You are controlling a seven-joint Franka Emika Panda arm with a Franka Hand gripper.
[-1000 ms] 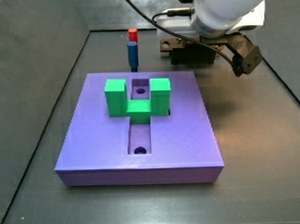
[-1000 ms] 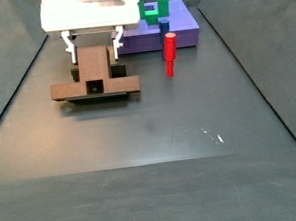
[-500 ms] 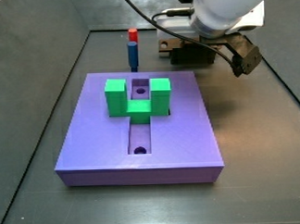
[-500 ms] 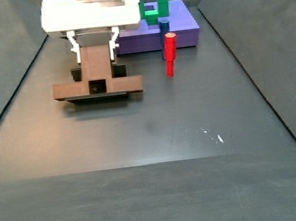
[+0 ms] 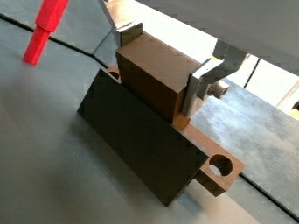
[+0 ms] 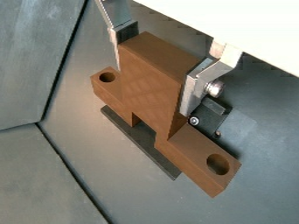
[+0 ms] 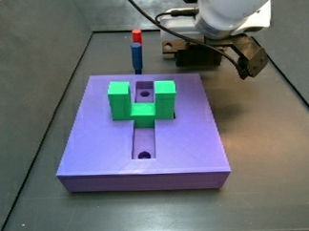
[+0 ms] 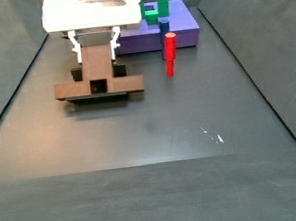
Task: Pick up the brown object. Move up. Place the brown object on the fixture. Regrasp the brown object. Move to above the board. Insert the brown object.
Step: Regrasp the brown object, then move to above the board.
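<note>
The brown object [image 5: 158, 83] is a block standing on a long bar with a round hole near each end. It also shows in another wrist view [image 6: 152, 92] and in a side view [image 8: 96, 76]. It rests on the fixture, a dark plate [image 5: 135, 144] that shows under the bar [image 6: 142, 138]. My gripper [image 5: 158, 66] is straight above it in both wrist views [image 6: 159, 61] and in a side view [image 8: 96, 54]. Its silver fingers [image 6: 201, 80] press the block's two sides. The purple board [image 7: 184, 135] lies apart from it.
A green U-shaped block [image 7: 142, 99] sits on the board near its middle, over the groove with holes. A blue upright peg and a separate red peg stand between the board and the fixture; they also show in a side view [image 8: 172, 51]. Black walls edge the floor.
</note>
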